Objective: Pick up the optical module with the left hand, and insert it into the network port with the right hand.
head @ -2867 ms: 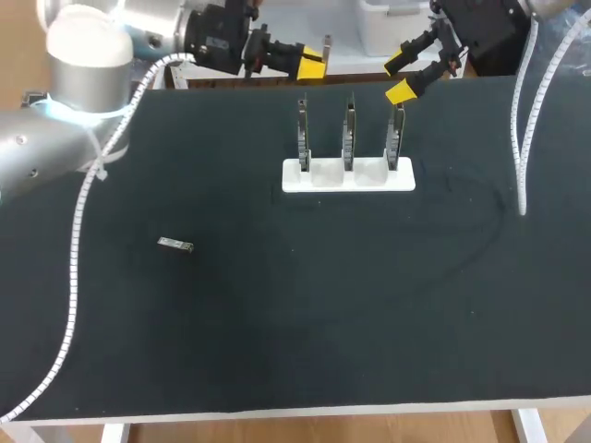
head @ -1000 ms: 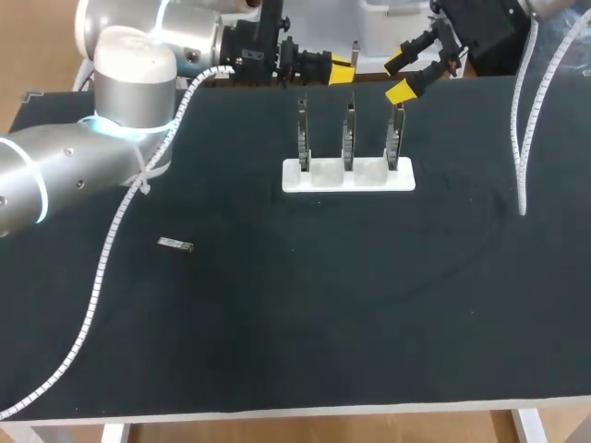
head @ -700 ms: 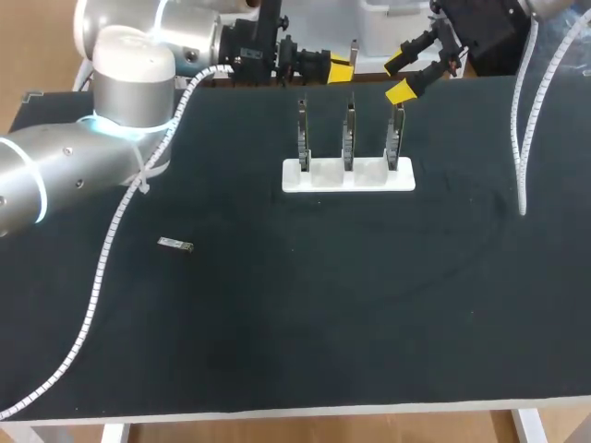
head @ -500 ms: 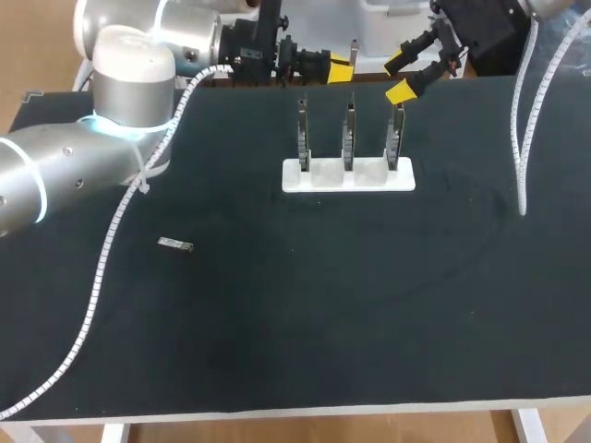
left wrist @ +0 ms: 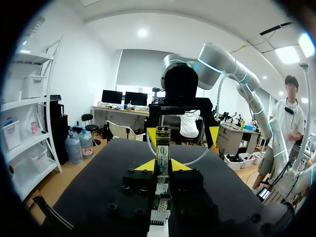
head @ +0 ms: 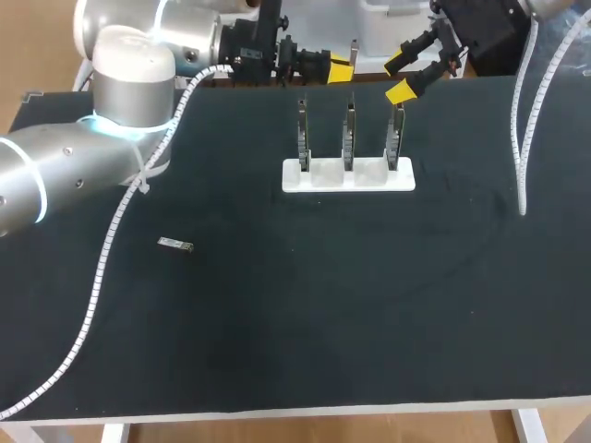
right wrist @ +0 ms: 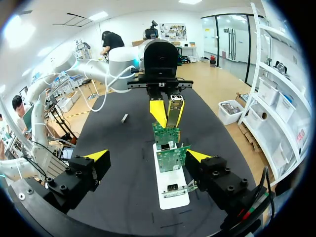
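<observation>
Fig.: optical module (left wrist: 163,142), a slim metal-cased block w/ a printed label, clamped between the yellow tips of the left gripper (left wrist: 163,166). Most of its length sticks out ahead of the fingers. It hangs in the air over the far part of the bench (head: 277,323), near the white rack (head: 348,177) w/ three upright circuit boards (head: 349,129). The right gripper (head: 403,76) faces it across the rack, fingers spread wide, nothing in them.

I judge the module light, rigid and smooth-sided, so it may slip or twist under a pinch; the connector end is prob. delicate. For the hand-over I'd take it w/ the right gripper on the flat sides of the free part, clear of the left fingers, leaving the plug end bare.

The network port should sit on one of the boards; which one I can't tell. A similar small metal piece (head: 174,245) lies flat on the bench, well apart on my left side.
</observation>
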Motion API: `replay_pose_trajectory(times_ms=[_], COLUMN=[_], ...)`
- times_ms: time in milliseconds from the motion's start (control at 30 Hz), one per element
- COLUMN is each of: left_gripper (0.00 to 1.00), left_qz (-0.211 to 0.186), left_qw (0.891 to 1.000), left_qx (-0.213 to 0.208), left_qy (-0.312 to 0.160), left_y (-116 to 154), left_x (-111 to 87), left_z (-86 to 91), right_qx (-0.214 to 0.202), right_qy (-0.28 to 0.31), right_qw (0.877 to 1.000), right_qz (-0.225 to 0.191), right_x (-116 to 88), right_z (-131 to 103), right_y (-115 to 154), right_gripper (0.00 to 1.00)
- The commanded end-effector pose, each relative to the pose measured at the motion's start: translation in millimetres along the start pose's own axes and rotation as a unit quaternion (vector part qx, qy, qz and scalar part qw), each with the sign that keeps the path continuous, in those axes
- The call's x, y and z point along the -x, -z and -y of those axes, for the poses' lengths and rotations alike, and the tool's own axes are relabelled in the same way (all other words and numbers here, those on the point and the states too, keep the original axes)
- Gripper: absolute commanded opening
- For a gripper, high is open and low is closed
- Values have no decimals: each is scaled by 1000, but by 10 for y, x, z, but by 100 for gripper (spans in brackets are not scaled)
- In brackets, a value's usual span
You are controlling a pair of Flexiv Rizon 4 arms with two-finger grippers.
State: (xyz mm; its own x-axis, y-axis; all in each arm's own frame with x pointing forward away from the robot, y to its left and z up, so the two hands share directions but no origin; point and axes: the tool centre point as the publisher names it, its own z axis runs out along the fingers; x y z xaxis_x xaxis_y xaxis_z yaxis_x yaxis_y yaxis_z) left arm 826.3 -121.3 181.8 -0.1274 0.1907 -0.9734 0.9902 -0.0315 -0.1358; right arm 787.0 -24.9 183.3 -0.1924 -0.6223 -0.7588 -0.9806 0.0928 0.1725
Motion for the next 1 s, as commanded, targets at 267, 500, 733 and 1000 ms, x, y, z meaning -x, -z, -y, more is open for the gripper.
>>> replay_pose_trajectory(times_ms=[267,500,733,1000], left_gripper=[0,0,0,0], left_qz=[0,0,0,0], left_qw=[1000,1000,1000,1000], left_qx=[1,1,1,1], left_qy=[-1,-1,-1,-1], left_y=[3,3,3,3], left_x=[-2,-2,-2,-2], left_z=[9,9,9,9], right_qx=[-3,-1,-13,-27], right_qy=[0,5,9,18], right_qw=[1000,1000,1000,999], right_qz=[0,1,-6,3], right_x=[-5,6,38,117], right_z=[-33,-56,23,216], right_y=[5,-11,139,253], right_gripper=[100,100,100,100])
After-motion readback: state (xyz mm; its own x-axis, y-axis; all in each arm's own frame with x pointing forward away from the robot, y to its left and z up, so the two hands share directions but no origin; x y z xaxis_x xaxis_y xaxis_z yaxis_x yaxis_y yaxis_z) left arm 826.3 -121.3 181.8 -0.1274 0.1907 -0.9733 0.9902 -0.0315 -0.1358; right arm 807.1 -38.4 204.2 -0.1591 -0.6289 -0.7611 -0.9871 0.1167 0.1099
